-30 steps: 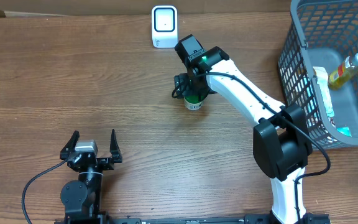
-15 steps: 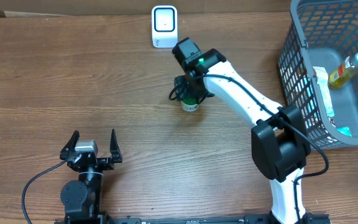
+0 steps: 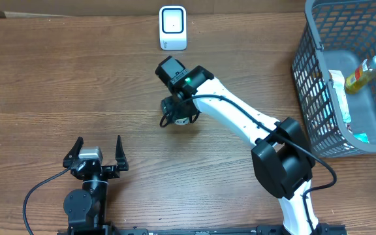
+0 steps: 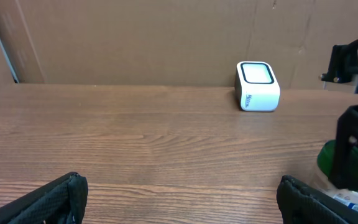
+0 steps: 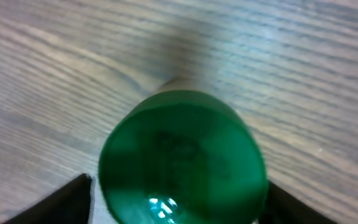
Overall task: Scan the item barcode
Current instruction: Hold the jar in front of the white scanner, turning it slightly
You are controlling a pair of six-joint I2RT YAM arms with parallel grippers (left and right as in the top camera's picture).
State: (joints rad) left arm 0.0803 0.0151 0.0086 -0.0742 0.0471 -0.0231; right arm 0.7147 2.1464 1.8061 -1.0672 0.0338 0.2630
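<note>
Step in hand: getting the jar to the scanner; no barcode presented yet, by my read. Right pincer (image 3: pixel 176 112) sat mid-frame in overhead, below the scanner (image 3: pixel 173 27) at top centre, with bare counter (image 3: pixel 57 78) between them. Jar (image 5: pixel 182 155), green cap, stood upright on the counter right under that pincer. Fingers (image 5: pixel 73 196) straddled the cap, one each side, tips very near its rim. Couldn't tell if they were clamped on it or just around it. Left pincer (image 3: pixel 98 150) was at lower left, jaws wide apart, empty, parked.

Next move probably calls for a firm grip, a lift, then turning the label toward the scanner window. The barcode side wasn't visible. Only a sliver of white label showed at lower right of the left wrist view, so some rotation may be needed.

Room: open counter to the left and up to the scanner, nothing in the path. Basket (image 3: pixel 318 78) was at the right edge, well apart, with a bottle (image 3: pixel 364 72) inside. The scanner sat close to the counter's top edge with a cardboard wall behind, so an overshoot could shove it.
</note>
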